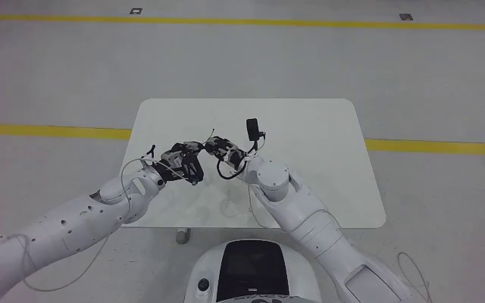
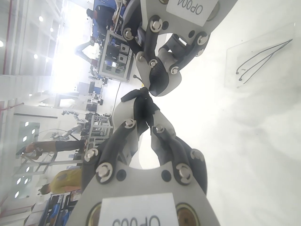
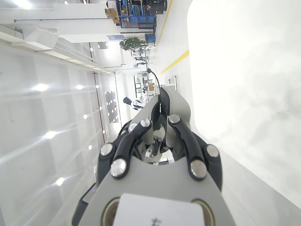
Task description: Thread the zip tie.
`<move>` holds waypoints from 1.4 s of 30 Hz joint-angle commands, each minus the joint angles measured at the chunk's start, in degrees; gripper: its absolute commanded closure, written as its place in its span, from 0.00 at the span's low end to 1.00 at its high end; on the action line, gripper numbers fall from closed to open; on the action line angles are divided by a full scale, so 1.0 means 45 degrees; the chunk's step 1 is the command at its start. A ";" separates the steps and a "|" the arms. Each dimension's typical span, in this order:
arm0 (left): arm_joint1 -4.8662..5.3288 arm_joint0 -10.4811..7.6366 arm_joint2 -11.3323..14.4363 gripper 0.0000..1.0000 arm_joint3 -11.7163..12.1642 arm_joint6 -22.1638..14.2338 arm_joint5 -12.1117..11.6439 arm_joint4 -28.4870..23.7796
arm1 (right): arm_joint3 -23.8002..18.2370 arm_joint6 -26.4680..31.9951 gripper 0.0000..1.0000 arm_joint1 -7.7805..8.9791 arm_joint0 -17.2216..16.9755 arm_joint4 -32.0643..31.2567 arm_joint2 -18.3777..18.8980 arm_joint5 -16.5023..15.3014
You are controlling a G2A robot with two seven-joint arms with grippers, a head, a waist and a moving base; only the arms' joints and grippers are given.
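Over the middle of the white table [image 1: 318, 129] my two grippers meet tip to tip. My right gripper [image 3: 162, 91] is shut on a thin black zip tie [image 3: 155, 78], whose head end curves out past the fingertips. In the left wrist view that head end of the zip tie [image 2: 138, 78] sticks out beside the right gripper [image 2: 152, 89]. My left gripper [image 2: 146, 96] is shut, its black-taped fingertips [image 2: 138, 97] pressed against the right gripper's tips. I cannot tell whether the tie reaches between them. From above, the left gripper [image 1: 197, 157] and the right gripper [image 1: 212, 148] touch.
Several spare zip ties [image 2: 263, 59] lie on a clear sheet on the table below the grippers. Bare tabletop [image 1: 318, 182] spreads to the right and toward the far edge. The table's rounded corner [image 3: 191, 12] shows, with floor beyond it.
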 commanded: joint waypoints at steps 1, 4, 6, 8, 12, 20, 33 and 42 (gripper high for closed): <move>-0.0001 0.0003 0.0000 1.00 0.0007 -0.0003 -0.0027 0.0000 | -0.0002 0.0019 1.00 -0.0003 -0.0014 0.0006 0.0027 -0.0026; 0.0000 0.0023 0.0000 1.00 0.0021 0.0004 -0.0046 0.0000 | -0.0005 0.0046 1.00 -0.0009 -0.0034 0.0005 0.0060 -0.0040; 0.0000 0.0035 0.0000 1.00 0.0023 0.0016 -0.0054 0.0000 | -0.0005 0.0073 0.77 -0.0012 -0.0042 0.0000 0.0080 -0.0029; -0.0001 0.0042 0.0000 1.00 0.0024 0.0037 -0.0080 0.0000 | -0.0010 0.0120 0.00 -0.0014 -0.0056 0.0048 0.0114 0.0000; 0.0038 0.0027 0.0000 1.00 -0.0005 0.0148 -0.0093 0.0000 | -0.0103 0.0200 0.00 0.0013 -0.0125 0.0038 0.0258 0.0029; 0.0187 -0.0002 0.0000 1.00 0.0003 0.0189 -0.0056 0.0000 | -0.0563 0.0211 0.00 0.0198 -0.0665 -0.0086 0.0903 -0.0190; 0.0457 -0.0347 0.0000 1.00 -0.0070 0.0586 -0.1152 0.0000 | -0.0696 0.0290 0.00 0.0306 -0.0921 -0.0160 0.1254 -0.0192; 0.0325 -0.0409 -0.0780 1.00 0.0649 0.1396 -0.1945 -0.1301 | -0.0696 0.0290 0.00 0.0306 -0.0921 -0.0160 0.1254 -0.0192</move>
